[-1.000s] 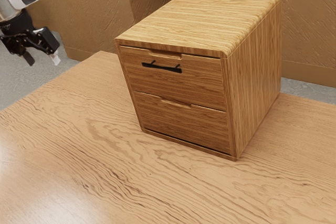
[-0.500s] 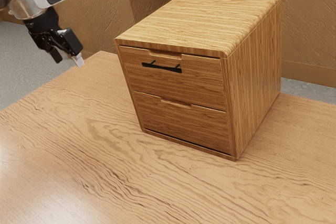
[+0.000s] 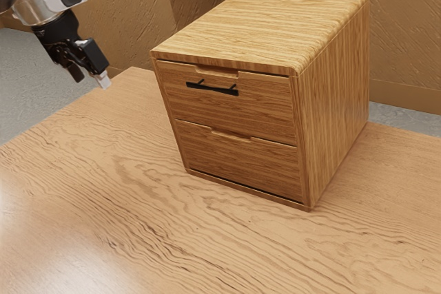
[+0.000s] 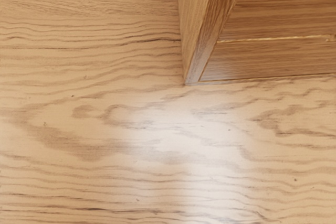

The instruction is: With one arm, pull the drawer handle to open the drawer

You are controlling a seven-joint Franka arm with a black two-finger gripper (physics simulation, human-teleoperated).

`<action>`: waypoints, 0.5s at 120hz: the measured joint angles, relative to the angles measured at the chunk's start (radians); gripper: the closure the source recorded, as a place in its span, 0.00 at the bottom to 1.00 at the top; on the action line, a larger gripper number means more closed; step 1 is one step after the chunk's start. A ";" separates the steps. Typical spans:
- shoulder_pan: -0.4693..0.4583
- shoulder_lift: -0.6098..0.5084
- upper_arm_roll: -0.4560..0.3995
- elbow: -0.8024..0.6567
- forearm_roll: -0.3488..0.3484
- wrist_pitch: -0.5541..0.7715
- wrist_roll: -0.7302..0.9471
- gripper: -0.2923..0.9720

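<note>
Room: rough tan walls [image 3: 117,12] stand close behind the work, and a strip of grey floor [image 3: 27,101] shows past the table's far edge.
Table: a broad wooden table [image 3: 138,211] with bold grain and a soft sheen. It looks flat and hard, and I'd guess it is smooth enough to let the cabinet creep if the pull is jerky.
Cabinet: a boxy two-drawer wooden cabinet [image 3: 275,25] sits on the table toward the exterior view's right. It looks solid and fairly heavy. Its bottom front corner [image 4: 202,35] meets the tabletop in the wrist view.
Top drawer: the top drawer [image 3: 234,111] sits under the cabinet's lid, its front flush with the face, so it looks closed. It is stiff wood that should slide straight out, probably with some drag at the start.
Lower drawer: the lower drawer [image 3: 241,160] is also flush, and I can make out only a shallow lip on it.
Handle: a slim black bar handle [image 3: 212,88] lies level on the upper part of the top drawer's front, held off the wood by two small posts. It looks rigid, thin and likely slick. The best hold is across its middle, one finger above and one below, then a pull square to the drawer face.
Gripper: the black gripper [image 3: 90,79] hangs in the air at the exterior view's upper left, well apart from the handle. It is angled down toward the table with its fingers spread and nothing between them.
</note>
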 joint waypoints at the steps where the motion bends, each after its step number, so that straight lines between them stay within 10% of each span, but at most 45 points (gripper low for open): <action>1: 0.000 0.000 0.000 0.000 0.000 0.000 0.001 0.25; 60: 0.003 0.000 0.000 0.000 0.000 0.000 0.023 0.25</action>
